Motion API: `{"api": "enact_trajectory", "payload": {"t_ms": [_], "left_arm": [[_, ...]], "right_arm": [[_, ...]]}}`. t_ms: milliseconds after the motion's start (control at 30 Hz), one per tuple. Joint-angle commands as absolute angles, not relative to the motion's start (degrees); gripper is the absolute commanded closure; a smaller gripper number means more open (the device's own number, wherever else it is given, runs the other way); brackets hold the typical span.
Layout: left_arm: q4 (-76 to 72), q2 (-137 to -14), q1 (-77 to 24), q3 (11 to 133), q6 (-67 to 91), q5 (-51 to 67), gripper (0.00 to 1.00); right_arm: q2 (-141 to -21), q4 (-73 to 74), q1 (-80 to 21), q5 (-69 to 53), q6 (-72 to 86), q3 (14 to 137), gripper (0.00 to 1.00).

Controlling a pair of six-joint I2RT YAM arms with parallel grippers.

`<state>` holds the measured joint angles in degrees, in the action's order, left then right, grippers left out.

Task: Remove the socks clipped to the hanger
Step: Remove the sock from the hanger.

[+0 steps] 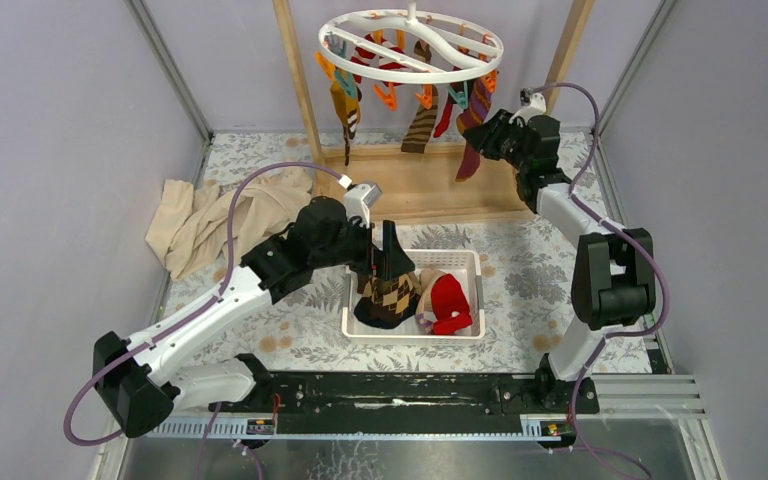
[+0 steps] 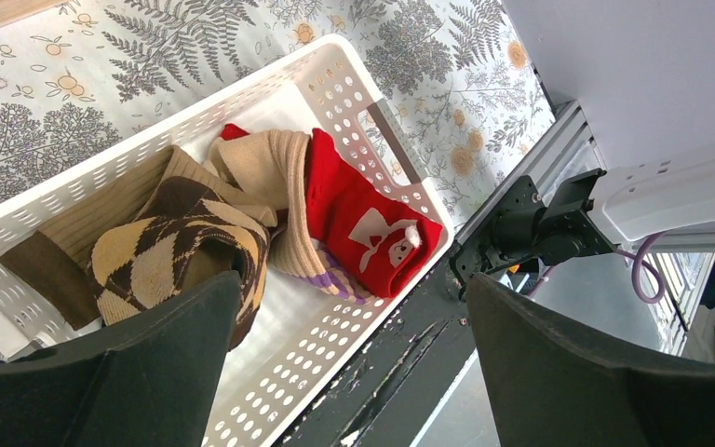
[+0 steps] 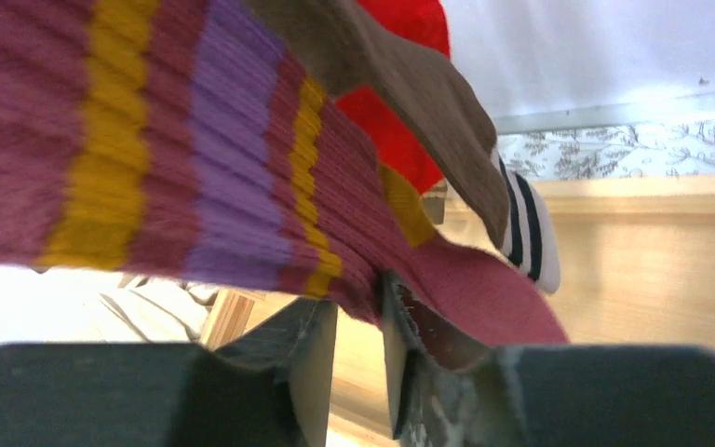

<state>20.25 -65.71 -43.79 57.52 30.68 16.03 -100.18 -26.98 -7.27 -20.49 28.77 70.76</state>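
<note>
white basket [image 1: 410, 335] on fern-print table [image 1: 525, 285], beige cloth [image 1: 200, 225] far left

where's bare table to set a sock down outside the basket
Bare mat between basket and right arm, and between left arm and front rail. Crowded: socks lie in the basket, beige cloth back left, socks hang under the hanger.

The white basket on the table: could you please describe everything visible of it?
The white basket is a rectangular plastic tub with punched holes and a slot handle. It sits upright on the fern-patterned tablecloth. Inside lie a brown argyle sock, a tan ribbed sock and a red sock. The left gripper hangs above it, jaws open.
</note>
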Motion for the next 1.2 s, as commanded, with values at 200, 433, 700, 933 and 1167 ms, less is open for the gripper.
{"api": "enact_trajectory", "payload": {"t_ms": [200,433,700,933,1167], "left_arm": [[19.86,-65.31,-44.00,59.58,29.68,15.41,0.01],[19.48,-65.35,-44.00,59.70,30.08,15.87,0.01],[18.36,-64.78,-43.97,59.41,30.75,16.77,0.01],[15.57,-65.00,-44.19,59.68,31.96,18.00,0.01],[13.98,-64.89,-44.58,59.56,32.82,18.45,0.01]], "right_arm": [[-93.69,-27.63,-8.09,-18.79,25.87,71.35,1.00],[-84.10,-23.44,-8.00,-16.41,23.62,65.14,1.00],[-71.72,-17.19,-7.74,-15.09,21.53,59.48,1.00],[-62.08,-9.76,-7.74,-18.04,21.37,57.26,1.00],[-55.93,-4.32,-9.89,-24.37,24.58,56.57,1.00]]}}
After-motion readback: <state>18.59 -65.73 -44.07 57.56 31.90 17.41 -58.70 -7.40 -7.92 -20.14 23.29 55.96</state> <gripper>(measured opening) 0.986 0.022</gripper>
